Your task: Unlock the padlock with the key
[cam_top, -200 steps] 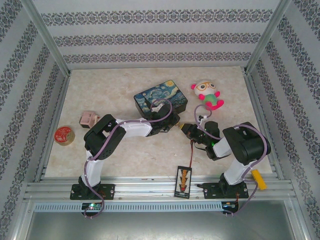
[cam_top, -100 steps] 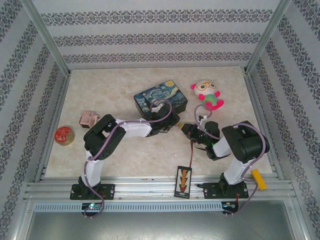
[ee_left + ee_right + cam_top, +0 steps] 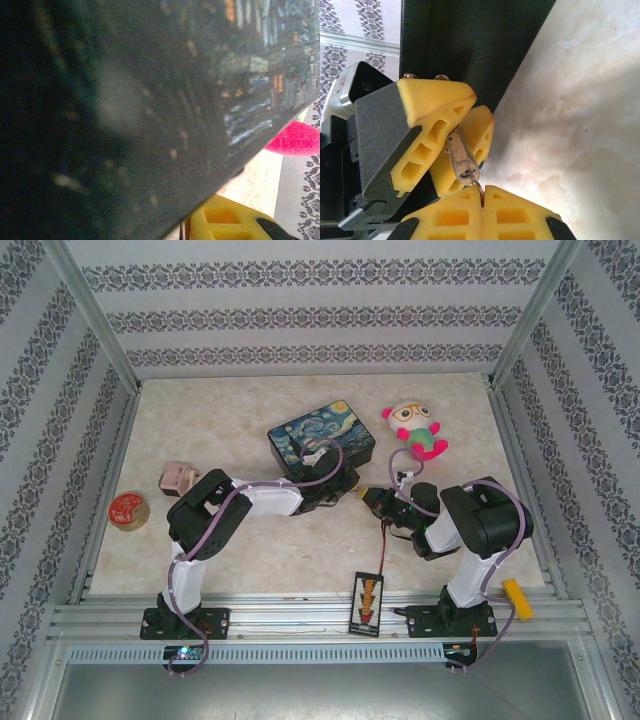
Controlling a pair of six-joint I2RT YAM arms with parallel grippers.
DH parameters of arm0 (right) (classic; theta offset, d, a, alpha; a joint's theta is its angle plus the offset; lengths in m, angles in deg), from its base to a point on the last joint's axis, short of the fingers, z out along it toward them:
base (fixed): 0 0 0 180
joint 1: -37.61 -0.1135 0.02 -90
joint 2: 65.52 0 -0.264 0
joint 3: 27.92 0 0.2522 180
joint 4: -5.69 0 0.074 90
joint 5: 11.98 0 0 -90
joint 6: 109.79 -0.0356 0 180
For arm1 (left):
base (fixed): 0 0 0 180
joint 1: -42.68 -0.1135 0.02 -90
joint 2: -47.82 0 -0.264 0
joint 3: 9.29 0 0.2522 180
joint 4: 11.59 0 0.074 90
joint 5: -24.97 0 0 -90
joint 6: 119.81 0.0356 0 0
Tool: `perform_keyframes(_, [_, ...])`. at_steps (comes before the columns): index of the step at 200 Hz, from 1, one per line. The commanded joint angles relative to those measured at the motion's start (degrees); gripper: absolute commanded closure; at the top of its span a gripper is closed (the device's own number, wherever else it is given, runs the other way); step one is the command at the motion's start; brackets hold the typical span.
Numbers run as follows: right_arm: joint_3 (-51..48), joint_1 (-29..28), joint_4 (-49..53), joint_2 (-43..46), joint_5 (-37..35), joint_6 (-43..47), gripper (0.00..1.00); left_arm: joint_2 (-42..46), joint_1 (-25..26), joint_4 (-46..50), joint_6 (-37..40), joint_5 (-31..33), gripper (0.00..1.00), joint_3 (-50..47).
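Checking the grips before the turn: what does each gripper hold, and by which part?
Left gripper pinches the padlock by its body; right gripper pinches the key by its head.

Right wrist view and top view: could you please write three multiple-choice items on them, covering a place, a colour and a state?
1. The tiny brass-coloured padlock is: A) dangling free; B) clamped between the left tool's yellow fingers; C) lying loose.
2. The flat round tin's top is: A) red; B) blue; C) green.
3. The right tool is: A) wide open; B) half open, empty; C) shut on the small metal key.
Answers: B, both fingers press it; A, seen from above; C, its closed tips pinch the key at the padlock's end.
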Motion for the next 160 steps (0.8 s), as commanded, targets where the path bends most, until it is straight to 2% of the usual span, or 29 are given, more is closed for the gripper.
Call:
perform_keyframes(1, [1.0, 0.9, -1.6, -1.5, -1.0, -0.6, 1.00, 0.6, 0.1, 0.5, -5.2, -5.7, 0.79, -2.5])
perform_keyframes(77, [-1.3, 1.1, -6.1, -4.1, -1.2, -1.8, 1.00, 1.9, 0.4, 0.4, -4.4, -4.9, 0.79, -3.6])
perform_keyframes(160, [-2.3, 1.3, -6.1, -3.6, -1.1, -2.6, 1.00, 2.3, 0.4, -0.7, -5.3, -3.9, 0.79, -4.2])
